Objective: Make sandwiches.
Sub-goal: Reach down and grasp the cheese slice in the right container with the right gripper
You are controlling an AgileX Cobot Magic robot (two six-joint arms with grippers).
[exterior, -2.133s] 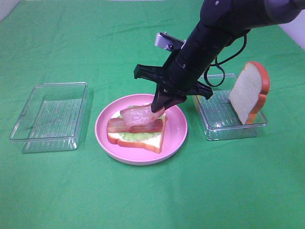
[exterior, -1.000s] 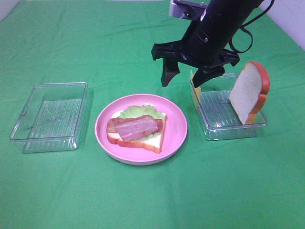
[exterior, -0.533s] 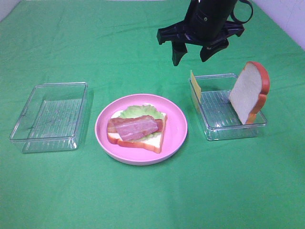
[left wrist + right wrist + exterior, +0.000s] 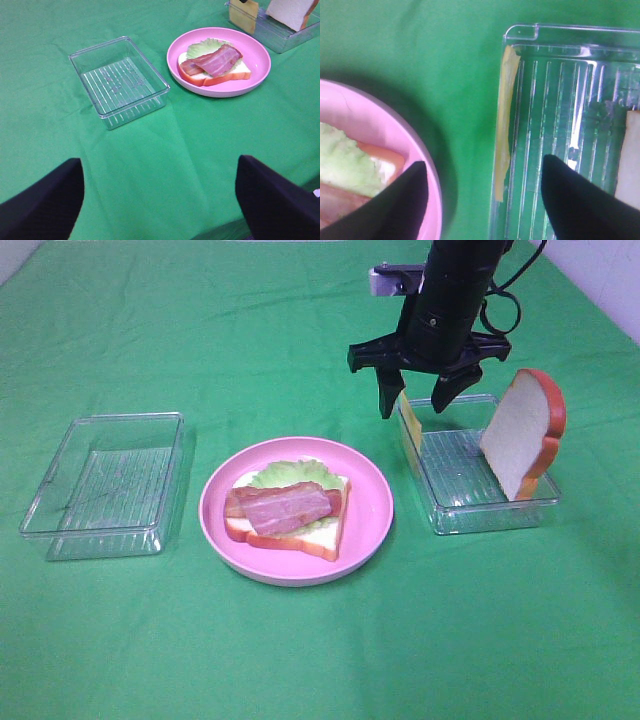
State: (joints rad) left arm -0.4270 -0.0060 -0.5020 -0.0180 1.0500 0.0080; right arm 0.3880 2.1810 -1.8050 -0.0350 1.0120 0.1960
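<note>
Overhead, the right fingers [image 4: 386,398] hang spread and empty above the thin yellow cheese [image 4: 408,425], standing on edge against the ribbed clear tray [image 4: 490,516], right of centre. Bacon [image 4: 288,507], lettuce [image 4: 290,472] and bread [image 4: 300,538] lie stacked on the glossy pink plate [image 4: 370,510] mid-frame; left fingers [image 4: 45,200] spread, empty.

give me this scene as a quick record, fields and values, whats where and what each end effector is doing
plate: pink plate, between the two trays
stack on plate: bread slice, lettuce, meat strips on top
right tray: cheese slice upright at the plate-side wall; second bread slice leaning at the other end
left tray: left of the plate
right end effector: open, above the cheese slice
left end effector: open, holding nothing
</note>
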